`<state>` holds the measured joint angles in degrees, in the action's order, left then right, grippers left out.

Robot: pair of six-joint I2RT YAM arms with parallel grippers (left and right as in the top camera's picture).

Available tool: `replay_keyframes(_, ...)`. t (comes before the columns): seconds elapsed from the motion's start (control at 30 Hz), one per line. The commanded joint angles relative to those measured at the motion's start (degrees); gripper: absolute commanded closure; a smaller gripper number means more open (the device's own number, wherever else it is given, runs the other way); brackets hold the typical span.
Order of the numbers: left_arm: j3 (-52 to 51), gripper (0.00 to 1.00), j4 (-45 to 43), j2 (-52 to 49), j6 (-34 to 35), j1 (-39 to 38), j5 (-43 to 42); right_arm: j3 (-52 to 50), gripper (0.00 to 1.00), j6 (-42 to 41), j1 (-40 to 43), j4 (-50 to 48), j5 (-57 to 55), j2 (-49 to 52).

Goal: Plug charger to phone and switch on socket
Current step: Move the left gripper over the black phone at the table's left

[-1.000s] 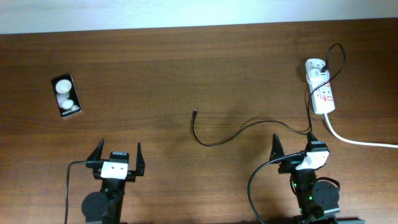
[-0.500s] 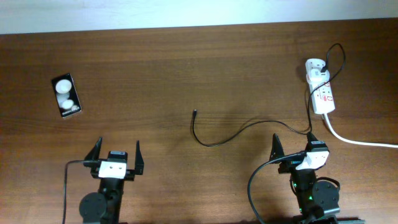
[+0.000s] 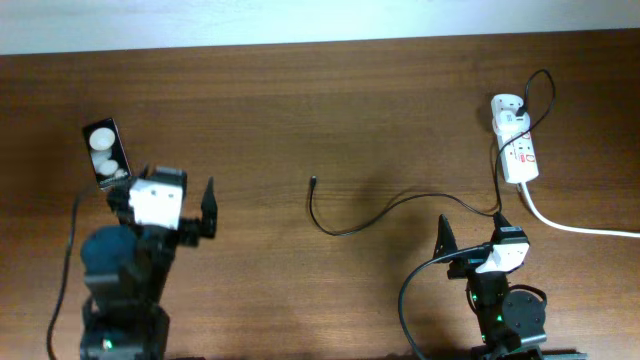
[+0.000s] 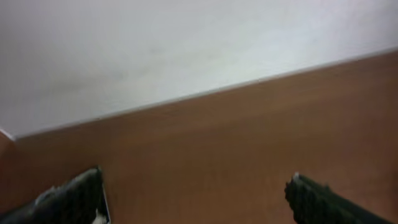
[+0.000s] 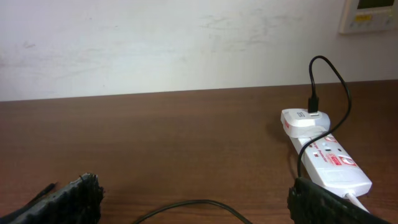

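Closest to me, my right gripper [image 3: 472,225] hovers above the near edge of the table [image 3: 300,100]. Its fingers are spread wide with nothing in them, and the wrist view shows the same. The charger [image 3: 360,222] cable runs right past those tips, loops across the wood and ends at its plug tip [image 3: 313,182], lying loose mid-table. Further out on the other side, my left gripper [image 3: 165,190] is also released and empty, its fingers high above the table, clear of the phone [image 3: 100,140]. Worry number one: a sloppy approach could shove the phone or spin it, and the port would end up facing who knows where. Worry two is that the tip is tiny and the cable is thin, so it could easily slip out or twist in a pinch. Farthest back on the right is the socket [image 3: 518,150], with the white adapter [image 3: 507,108] plugged in. Yanking the cable too hard could drag the strip or pop the adapter out.
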<state>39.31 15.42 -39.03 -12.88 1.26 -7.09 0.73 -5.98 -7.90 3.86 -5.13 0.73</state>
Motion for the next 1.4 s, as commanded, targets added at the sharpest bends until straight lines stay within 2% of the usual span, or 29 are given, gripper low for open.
replay_keyframes(0.0, 11.26, 0.01, 6.58, -9.22, -0.46, 0.02, -2.80, -0.42, 0.01, -0.02, 0.48, 0.26, -0.52, -0.52)
replay_keyframes(0.1, 22.71, 0.01, 16.28, -19.17, -0.46, 0.02, -3.52, -0.42, 0.01, -0.02, 0.48, 0.26, -0.52, -0.52)
replay_keyframes(0.23, 39.91, 0.01, 31.01, -34.69, -0.48, 0.02, -11.21, -0.42, 0.01, 0.00, 0.48, 0.26, -0.52, -0.52)
replay_keyframes(0.3, 40.76, 0.01, 33.53, -38.47, -0.46, 0.02, -13.27, -0.42, 0.01, -0.02, 0.48, 0.26, -0.52, -0.52)
replay_keyframes(0.43, 40.70, 0.01, 33.86, -45.92, -0.46, 0.02, -13.94, -0.42, 0.01, -0.02, 0.48, 0.26, -0.52, -0.52)
replay_keyframes(0.47, 40.72, 0.01, 32.65, -47.36, 1.09, 0.04, -13.07, -0.42, 0.01, -0.02, 0.48, 0.26, -0.52, -0.52)
replay_keyframes(0.53, 40.81, 0.01, 29.81, -49.31, 9.09, 0.22, -6.34, -0.42, 0.01, -0.02, 0.48, 0.26, -0.52, -0.52)
replay_keyframes(0.6, 42.66, 0.01, 28.87, -51.34, 12.94, 1.60, -3.06, -0.42, 0.01, -0.02, 0.48, 0.26, -0.52, -0.52)
replay_keyframes(0.87, 65.51, 0.01, 36.57, -65.96, 20.98, 11.10, 4.59, -0.42, 0.01, 0.00, 0.48, 0.26, -0.52, -0.52)
replay_keyframes(1.07, 65.55, 0.01, 36.70, -72.57, 20.13, 21.46, 4.57, -0.42, 0.01, -0.02, 0.48, 0.26, -0.52, -0.52)
replay_keyframes(1.2, 65.55, 0.01, 36.35, -79.08, 14.10, 24.70, 5.18, -0.42, 0.01, -0.02, 0.48, 0.26, -0.52, -0.52)
replay_keyframes(1.37, 65.55, 0.01, 33.53, -87.03, 11.74, 24.96, 8.66, -0.42, 0.01, -0.02, 0.48, 0.26, -0.52, -0.52)
